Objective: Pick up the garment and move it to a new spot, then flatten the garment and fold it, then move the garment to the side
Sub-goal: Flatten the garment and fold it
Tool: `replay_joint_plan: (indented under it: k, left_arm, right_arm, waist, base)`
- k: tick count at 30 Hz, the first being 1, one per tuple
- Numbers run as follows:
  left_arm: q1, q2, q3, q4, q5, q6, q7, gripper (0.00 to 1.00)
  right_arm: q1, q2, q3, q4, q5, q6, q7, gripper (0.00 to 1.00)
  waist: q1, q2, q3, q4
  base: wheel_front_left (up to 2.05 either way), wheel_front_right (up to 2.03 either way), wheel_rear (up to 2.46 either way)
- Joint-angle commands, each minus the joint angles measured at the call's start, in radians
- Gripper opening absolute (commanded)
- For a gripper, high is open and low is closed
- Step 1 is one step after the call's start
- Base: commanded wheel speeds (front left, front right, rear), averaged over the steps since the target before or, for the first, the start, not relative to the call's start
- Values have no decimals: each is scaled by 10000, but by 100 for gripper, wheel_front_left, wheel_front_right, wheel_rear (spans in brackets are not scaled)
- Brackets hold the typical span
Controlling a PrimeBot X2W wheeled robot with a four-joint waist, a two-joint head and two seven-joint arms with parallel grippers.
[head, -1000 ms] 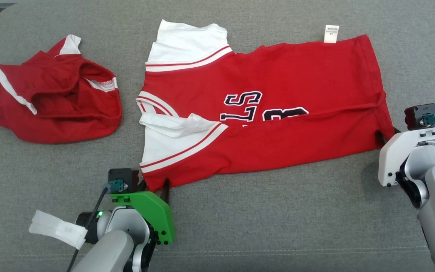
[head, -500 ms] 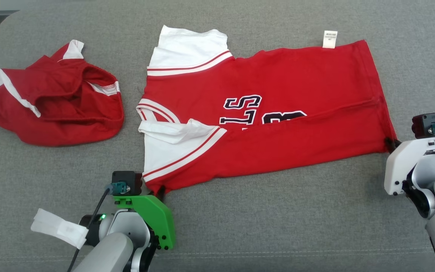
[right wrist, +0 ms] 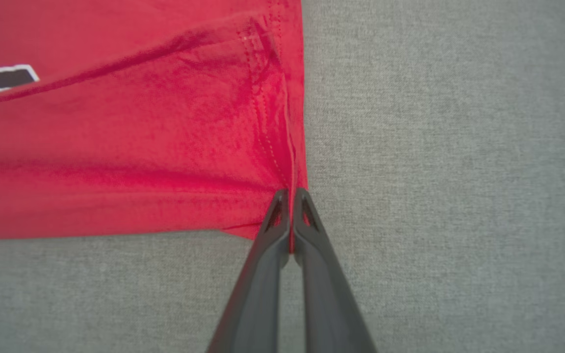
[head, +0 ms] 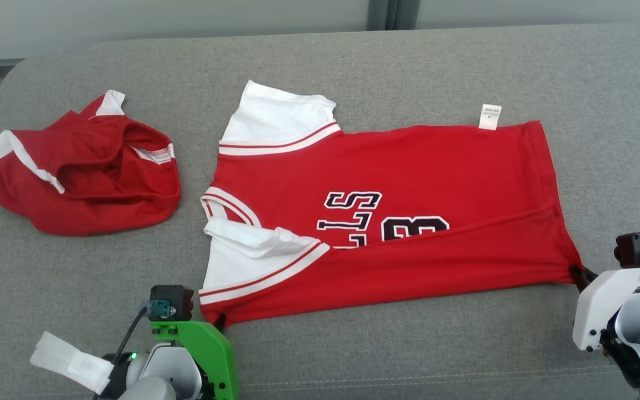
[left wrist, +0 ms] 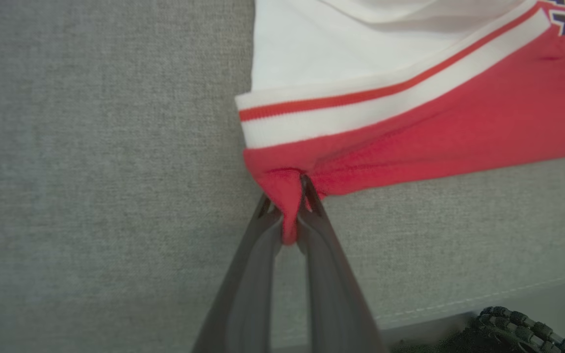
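Observation:
The garment (head: 386,222) is a red jersey with white sleeves and black lettering, spread sideways on the grey couch, its near long edge folded over. My left gripper (head: 221,321) is shut on the garment's near left corner (left wrist: 290,201), just below the white-striped sleeve. My right gripper (head: 577,273) is shut on the near right hem corner (right wrist: 290,206). Both pinches show red cloth bunched between the dark fingers. A white tag (head: 490,116) sticks out at the far hem.
A second red and white piece of clothing (head: 81,178) lies crumpled at the left of the couch cushion (head: 409,344). A white strip (head: 70,364) hangs off my left arm. The cushion's front seam runs close under both grippers.
Both grippers went from open to shut on the garment's near corners and drew back toward me. The head camera tilted up, so the whole scene sits lower in view.

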Motion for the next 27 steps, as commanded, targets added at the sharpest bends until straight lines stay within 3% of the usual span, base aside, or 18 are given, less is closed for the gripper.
replay_joint_plan:
  k: [1, 10, 21, 27]
  left_arm:
    - [215, 212, 43, -21, -43, 104, 26, 0]
    - [838, 509, -149, -646, -152, 266, 368, 0]
    - [1493, 630, -186, -1052, -434, 612, 688, 0]
    - [1709, 738, -244, -1069, -462, 580, 763, 0]
  right_arm:
    - [265, -16, -122, -108, 58, -25, 26, 0]
    - [1269, 426, -445, -719, -54, -25, 247, 0]
    - [1682, 569, -437, -735, -112, -23, 376, 0]
    - [1788, 584, -382, -698, -55, -23, 505, 0]
  waist:
    - [0, 0, -180, -104]
    - [0, 0, -416, -273]
    - [0, 0, -664, -201]
    - [0, 0, -760, -136]
  base:
    - [0, 0, 0]
    - [0, 0, 0]
    - [0, 0, 0]
    - [0, 0, 0]
